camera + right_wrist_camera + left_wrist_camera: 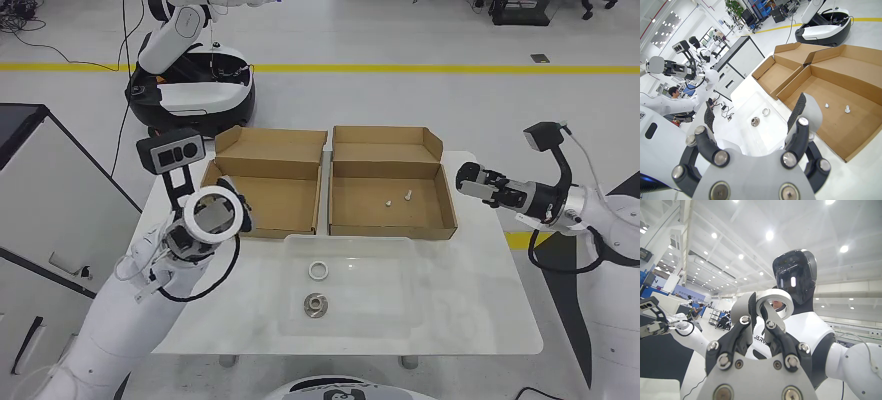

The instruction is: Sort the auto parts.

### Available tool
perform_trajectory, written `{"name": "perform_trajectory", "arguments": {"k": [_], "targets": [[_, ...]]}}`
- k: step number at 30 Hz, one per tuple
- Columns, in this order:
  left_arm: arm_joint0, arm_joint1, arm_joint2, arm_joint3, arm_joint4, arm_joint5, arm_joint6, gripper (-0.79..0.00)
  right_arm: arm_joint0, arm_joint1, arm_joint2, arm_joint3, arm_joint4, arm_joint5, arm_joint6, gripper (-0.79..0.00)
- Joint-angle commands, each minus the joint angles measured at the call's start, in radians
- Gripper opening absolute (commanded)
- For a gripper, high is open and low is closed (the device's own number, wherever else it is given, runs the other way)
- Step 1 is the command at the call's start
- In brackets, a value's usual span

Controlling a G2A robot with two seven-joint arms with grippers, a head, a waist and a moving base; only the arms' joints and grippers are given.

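Note:
My left gripper [222,205] is shut on a large silver metal ring [213,214], held up in the air at the near left corner of the left cardboard box [268,203]; in the left wrist view the ring [779,296] is pinched at its rim between the fingers [753,308]. My right gripper [462,181] stands open with nothing in it, just past the right edge of the right cardboard box [392,205]. That box holds two small bolts [408,194] [387,203]. A clear tray [400,300] holds a small white ring [319,270] and a metal flange [315,304].
The two open boxes stand side by side at the back of the white table [480,310], their lids folded back. The clear tray lies in front of them. A grey cabinet [40,190] stands left of the table, and another robot's base [195,95] is behind.

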Motion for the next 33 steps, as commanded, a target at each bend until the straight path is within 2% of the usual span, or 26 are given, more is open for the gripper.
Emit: {"name": "perform_trajectory", "arguments": {"k": [1,5,15,27,33], "targets": [[-0.013,-0.005,0.005,0.016,0.066,0.031,0.031,-0.785,0.000,0.000,0.000,0.000,0.000,0.000,0.000,0.000],[-0.032,-0.013,0.014,0.047,0.242,0.107,0.085,-0.785,0.000,0.000,0.000,0.000,0.000,0.000,0.000,0.000],[-0.017,-0.030,0.023,0.048,0.408,0.158,0.189,-0.785,0.000,0.000,0.000,0.000,0.000,0.000,0.000,0.000],[-0.171,-0.057,0.024,0.091,0.674,0.397,0.338,-0.785,0.000,0.000,0.000,0.000,0.000,0.000,0.000,0.000],[-0.213,-0.064,0.032,0.121,0.803,0.530,0.347,-0.785,0.000,0.000,0.000,0.000,0.000,0.000,0.000,0.000]]}}
